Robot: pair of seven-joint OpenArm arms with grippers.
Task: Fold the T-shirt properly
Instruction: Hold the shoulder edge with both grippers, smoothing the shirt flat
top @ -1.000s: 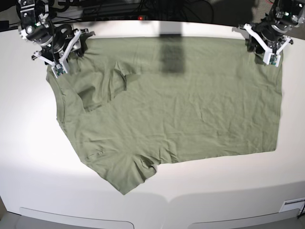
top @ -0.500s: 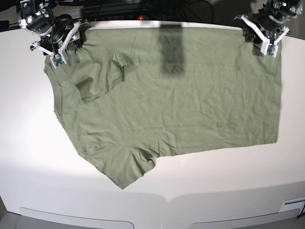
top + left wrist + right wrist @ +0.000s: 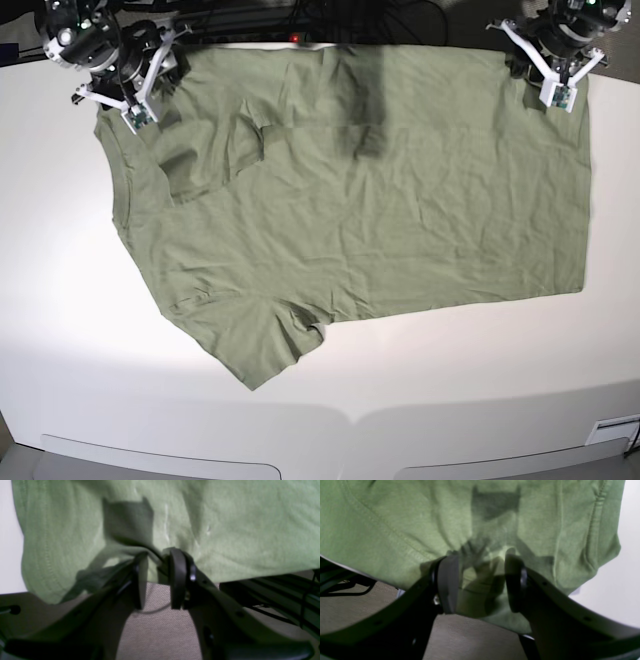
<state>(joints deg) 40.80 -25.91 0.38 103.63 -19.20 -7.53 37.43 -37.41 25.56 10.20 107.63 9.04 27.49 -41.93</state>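
1. The sage-green, thin, wrinkled short-sleeved T-shirt (image 3: 360,210) lay spread flat over the white table (image 3: 60,300), its far edge at the table's back rim and hanging a little past it in both wrist views.
2. The left gripper (image 3: 157,565) sat at the T-shirt's far corner on the base view's right; its dark jaws were pinched nearly together on a thin fold of the green cloth.
3. The right gripper (image 3: 480,580) sat at the T-shirt's opposite far corner, by the sleeve — its jaws stood wider, clamped on a thicker bunch of fabric near a stitched hem.
4. One sleeve was tucked over the T-shirt's body near the right gripper; the other sleeve stuck out toward the table's front edge.
5. Risk, as I judged it: the left gripper's hold was shallow, so the thin cloth could slip out under tension.
6. Uneven travel of the two arms would skew the fold — and the tucked sleeve could get trapped as a lump inside it.
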